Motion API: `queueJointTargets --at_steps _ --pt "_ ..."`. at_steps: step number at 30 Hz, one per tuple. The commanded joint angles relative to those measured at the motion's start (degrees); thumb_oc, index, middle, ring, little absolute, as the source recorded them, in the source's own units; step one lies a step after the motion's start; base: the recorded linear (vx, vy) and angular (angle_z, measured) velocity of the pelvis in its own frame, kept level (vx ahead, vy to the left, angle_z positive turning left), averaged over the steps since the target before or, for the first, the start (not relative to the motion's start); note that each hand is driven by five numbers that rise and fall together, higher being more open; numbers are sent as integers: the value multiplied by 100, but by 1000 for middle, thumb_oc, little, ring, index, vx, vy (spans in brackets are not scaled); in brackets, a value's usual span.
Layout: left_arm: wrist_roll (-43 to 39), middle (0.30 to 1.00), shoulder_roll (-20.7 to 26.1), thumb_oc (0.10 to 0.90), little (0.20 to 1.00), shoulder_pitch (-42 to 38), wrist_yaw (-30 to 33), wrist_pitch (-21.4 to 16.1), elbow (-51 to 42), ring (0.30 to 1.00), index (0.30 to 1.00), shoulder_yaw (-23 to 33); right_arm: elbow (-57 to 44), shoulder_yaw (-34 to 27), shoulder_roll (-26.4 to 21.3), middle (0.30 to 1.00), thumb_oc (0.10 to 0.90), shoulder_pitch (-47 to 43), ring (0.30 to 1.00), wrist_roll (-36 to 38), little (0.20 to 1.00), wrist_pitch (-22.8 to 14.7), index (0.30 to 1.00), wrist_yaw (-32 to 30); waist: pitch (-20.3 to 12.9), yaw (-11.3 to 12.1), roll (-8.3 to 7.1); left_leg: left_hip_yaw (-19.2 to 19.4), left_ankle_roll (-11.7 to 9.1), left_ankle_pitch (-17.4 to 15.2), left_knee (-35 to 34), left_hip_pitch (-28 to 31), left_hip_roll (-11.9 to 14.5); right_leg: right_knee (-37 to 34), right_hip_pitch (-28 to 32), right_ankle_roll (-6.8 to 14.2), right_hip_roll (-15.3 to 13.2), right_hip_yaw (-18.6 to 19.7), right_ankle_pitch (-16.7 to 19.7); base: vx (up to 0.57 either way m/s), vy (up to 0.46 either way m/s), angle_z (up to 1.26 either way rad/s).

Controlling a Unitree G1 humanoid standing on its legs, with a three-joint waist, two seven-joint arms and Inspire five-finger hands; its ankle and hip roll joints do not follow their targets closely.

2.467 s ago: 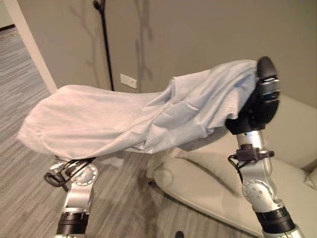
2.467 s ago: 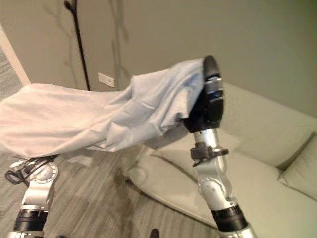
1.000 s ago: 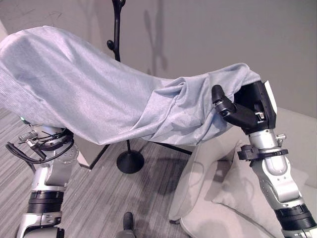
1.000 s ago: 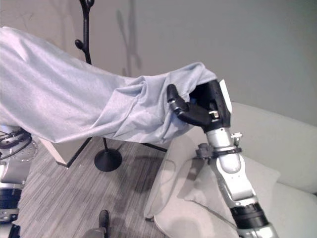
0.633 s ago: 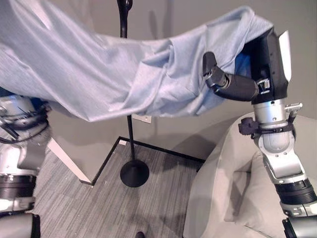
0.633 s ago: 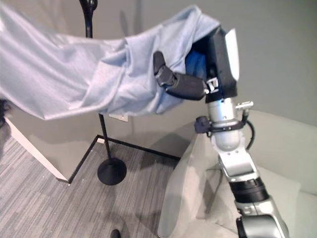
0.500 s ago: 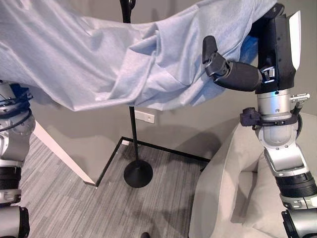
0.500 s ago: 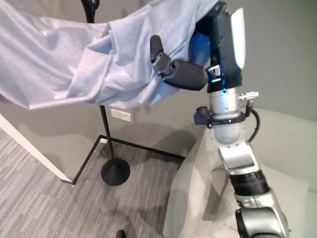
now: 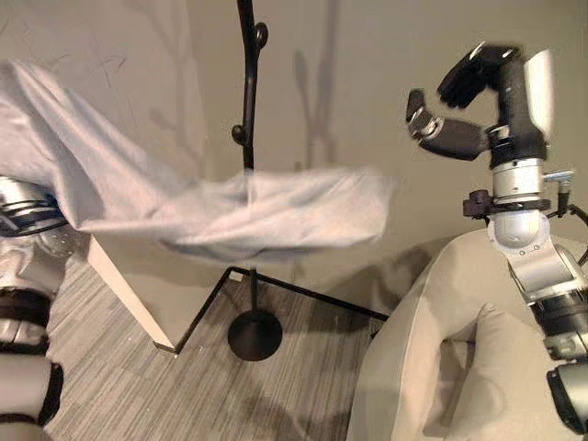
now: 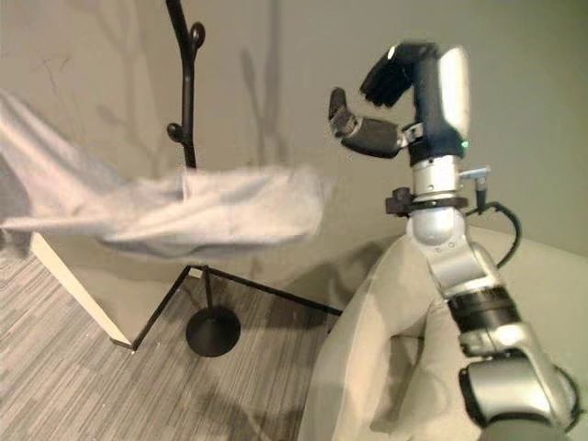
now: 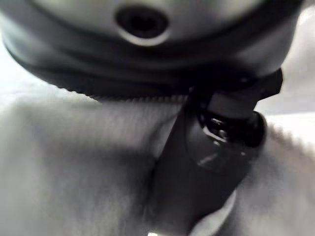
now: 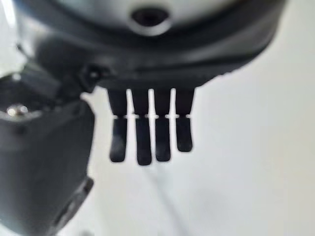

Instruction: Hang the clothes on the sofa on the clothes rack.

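Grey carpet (image 9: 138, 386), beige wall behind. We see the left hand (image 11: 206, 162) buried in the pale grey garment (image 9: 230, 216); we cannot tell its finger state. Garment drapes across the black clothes rack (image 9: 246, 119), well apart from our right hand (image 9: 459, 110), fingers released, above the sofa (image 9: 441, 340).

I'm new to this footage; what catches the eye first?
A pale grey garment hangs in mid-air across the black clothes rack, stretching away to the robot's left. The right hand is raised above the beige sofa, holding nothing.
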Motion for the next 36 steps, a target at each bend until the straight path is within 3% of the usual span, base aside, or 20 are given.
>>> queueJointTargets --at_steps 1,6,10,11,13,14,19,22,28,34,36 --pt "-254 300 190 400 300 -949 196 -274 -11 300 300 28 114 -47 -286 300 400 -970 300 191 300 -104 300 -247 -784 -16 85 486 -189 -806 19 360 61 -319 -187 444 20 -44 174 116 -46 4" --pt "-309 300 326 400 300 -1538 134 -275 101 300 300 -386 308 204 -384 300 400 -1398 300 134 300 -66 300 -312 -850 -55 60 493 -286 -852 19 433 171 -404 -52 398 100 -115 109 111 -58 -1" --pt "-55 300 418 400 300 -1617 252 -343 -868 300 300 -314 -246 -86 -443 300 400 -1115 300 110 300 -112 300 -294 -822 -112 36 474 -379 -897 62 514 267 -315 -35 326 155 -163 16 107 -85 8" --pt "80 300 466 400 300 -1522 275 -360 -1333 300 300 -176 -588 -284 -354 335 424 -895 335 284 335 -212 335 -194 -808 -117 40 463 -382 -926 109 532 288 -289 -32 305 168 -157 -18 122 -88 5" --pt "413 300 572 400 300 -1219 319 -421 -2175 300 300 122 -1183 -690 -70 568 579 -288 568 945 568 -489 568 288 -782 -95 38 412 -391 -967 203 547 299 -236 -25 279 203 -147 -63 118 -79 2" --pt "611 300 641 400 300 -914 324 -430 -2641 300 300 352 -1473 -889 104 900 800 203 900 1314 900 -566 900 648 -799 -86 27 403 -409 -974 226 571 309 -197 -10 260 218 -149 -91 118 -68 -1" --pt "1259 300 1075 400 300 -148 245 -215 -3711 300 300 1051 -2493 -944 -50 900 800 2008 900 2608 900 -308 900 2405 -872 -122 53 440 -504 -890 47 699 409 -238 70 234 270 -203 -163 84 -59 -1" --pt "1346 300 1156 400 300 97 163 -154 -3830 300 300 1243 -2661 -932 -39 900 800 2554 900 3027 900 -154 900 2849 -903 -133 72 424 -543 -866 25 685 430 -346 104 236 269 -243 -134 0 0 0" --pt "1434 300 1265 400 300 575 133 -8 -4075 300 300 1690 -2912 -518 137 900 800 3141 900 3820 900 159 900 3517 -901 -61 112 405 -578 -846 19 583 448 -453 85 236 250 -273 -103 -17 -10 4" --pt "1410 300 1232 400 300 523 144 49 -4286 300 300 1706 -2909 315 517 900 800 3052 900 3841 900 398 900 3811 -876 -9 162 407 -571 -824 19 542 428 -453 74 233 222 -262 -90 -22 -4 5" --pt "1311 300 1035 400 300 333 141 45 -4452 300 300 1614 -2798 871 1100 900 800 2908 900 3636 900 435 900 3878 -866 38 232 399 -566 -810 19 521 417 -453 73 225 201 -269 -96 -39 -6 7"
